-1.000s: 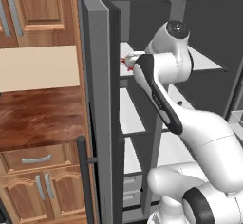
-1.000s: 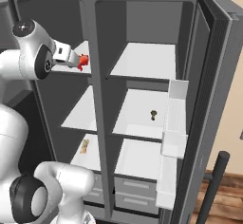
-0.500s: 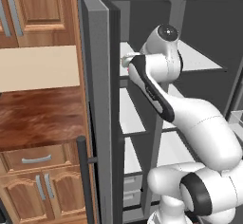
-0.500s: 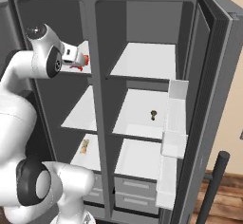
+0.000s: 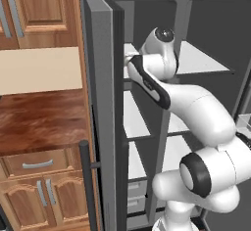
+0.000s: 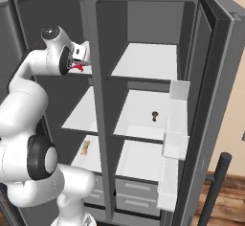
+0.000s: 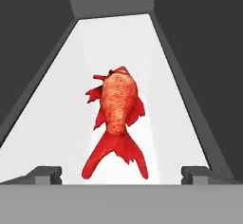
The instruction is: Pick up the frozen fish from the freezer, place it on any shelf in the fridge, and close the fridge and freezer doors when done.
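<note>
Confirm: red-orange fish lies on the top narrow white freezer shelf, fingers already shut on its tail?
Not quite. The fingers are open, standing apart either side of the red-orange fish, not closed on its tail; the hand view shows this. The fish does lie on the top narrow white freezer shelf.

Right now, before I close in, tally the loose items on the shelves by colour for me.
Red-orange: 1, the frozen fish on the top freezer shelf.
Dark brown: 1, a small item on a fridge shelf.
Tan: 1, a small item low in the freezer.
Total: 3
</note>
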